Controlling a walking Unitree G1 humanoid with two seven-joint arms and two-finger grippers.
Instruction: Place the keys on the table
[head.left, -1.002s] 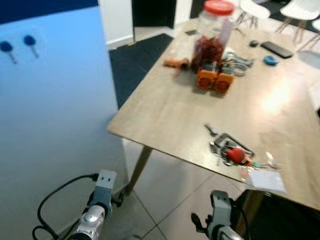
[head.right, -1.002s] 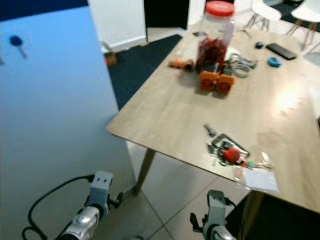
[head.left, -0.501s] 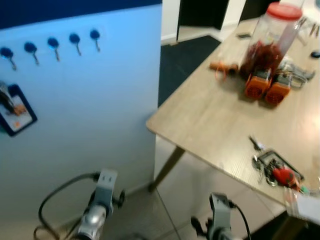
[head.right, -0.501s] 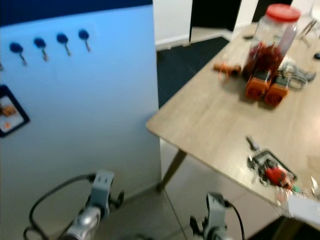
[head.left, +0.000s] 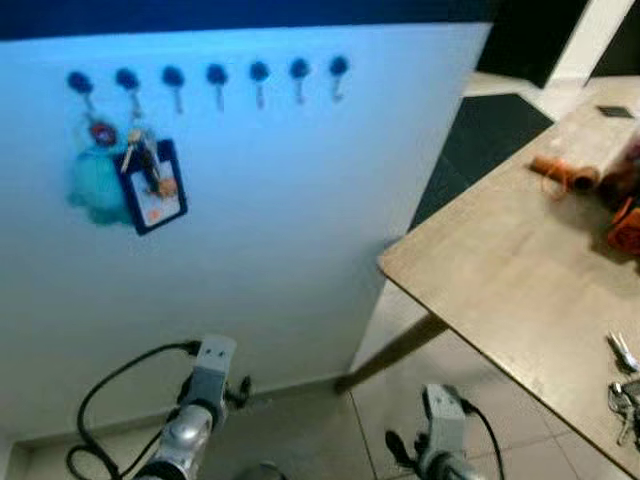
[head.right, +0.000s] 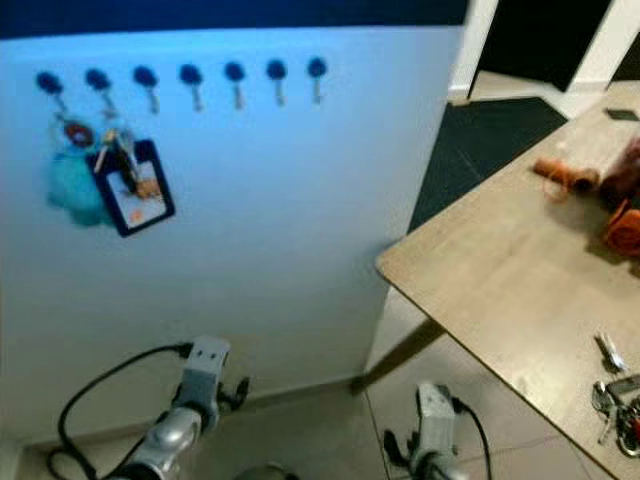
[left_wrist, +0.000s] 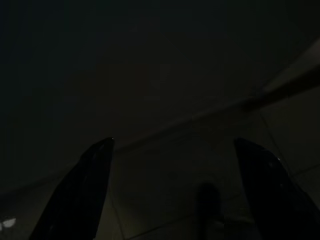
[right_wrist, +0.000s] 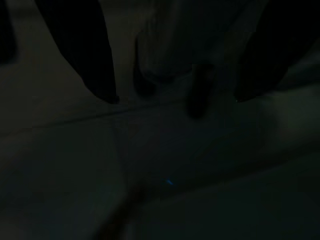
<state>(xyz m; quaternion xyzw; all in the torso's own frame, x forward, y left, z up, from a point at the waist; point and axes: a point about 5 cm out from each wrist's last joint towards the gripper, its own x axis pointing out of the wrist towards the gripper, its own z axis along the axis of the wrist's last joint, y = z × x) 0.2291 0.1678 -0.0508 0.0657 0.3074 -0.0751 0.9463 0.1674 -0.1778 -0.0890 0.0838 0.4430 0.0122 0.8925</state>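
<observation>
A key bunch (head.left: 140, 165) hangs from the second blue hook on the pale wall, together with a dark blue card holder (head.left: 158, 198), and a teal fluffy charm (head.left: 93, 188) hangs from the first hook. The wooden table (head.left: 500, 270) stands to the right, and another key bunch (head.right: 615, 395) lies near its front edge. My left arm (head.left: 203, 390) and right arm (head.left: 441, 432) hang low over the tiled floor, far below the hooks. In the dark wrist views, the left gripper (left_wrist: 173, 141) and the right gripper (right_wrist: 175, 99) are open with nothing between their fingers.
A row of several blue hooks (head.left: 258, 72) runs along the wall. An orange tool (head.left: 562, 173) and orange blocks (head.left: 626, 225) lie further back on the table. A dark rug (head.left: 480, 130) and a doorway lie beyond the wall's right edge.
The camera has swung left: the wall with its hooks and hanging keys has come into view, and the table has slid to the right edge. Both arms hang as before.
</observation>
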